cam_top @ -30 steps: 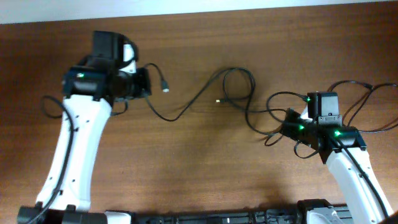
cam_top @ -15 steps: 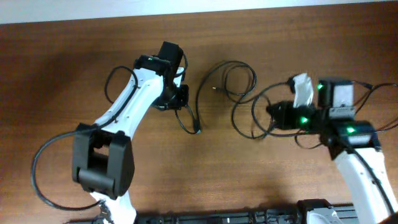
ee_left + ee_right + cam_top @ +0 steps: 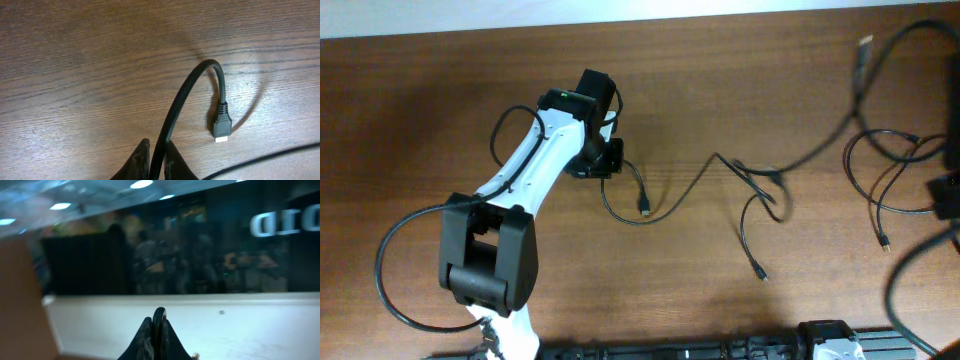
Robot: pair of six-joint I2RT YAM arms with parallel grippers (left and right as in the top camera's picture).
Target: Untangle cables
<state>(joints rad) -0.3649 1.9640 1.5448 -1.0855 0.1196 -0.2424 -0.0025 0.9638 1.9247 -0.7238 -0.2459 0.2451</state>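
Note:
Thin black cables (image 3: 680, 190) lie across the brown table (image 3: 440, 100). My left gripper (image 3: 611, 160) is shut on one cable (image 3: 185, 95) close to its end. That cable arcs out from the fingers (image 3: 158, 152) and its plug (image 3: 220, 127) rests on the wood; the plug also shows from overhead (image 3: 644, 210). The cable runs right to a knot (image 3: 763, 180), then rises toward the upper right, where a plug (image 3: 863, 45) hangs blurred. A loose end (image 3: 760, 272) lies below the knot. My right gripper (image 3: 155, 325) is shut on a thin black cable and faces a wall, high off the table.
More cable loops (image 3: 890, 170) lie at the right, with a plug (image 3: 885, 243) below them. A dark part of the right arm (image 3: 945, 195) shows at the right edge. Thick robot wiring (image 3: 390, 290) loops beside the left arm's base. The held cable (image 3: 270, 157) also crosses the left wrist view's bottom corner.
The right arm has swung up and right, mostly out of the overhead view, drawing the cables with it; the central loops have stretched out into a line. The left gripper has come down nearer the table and kept its grip.

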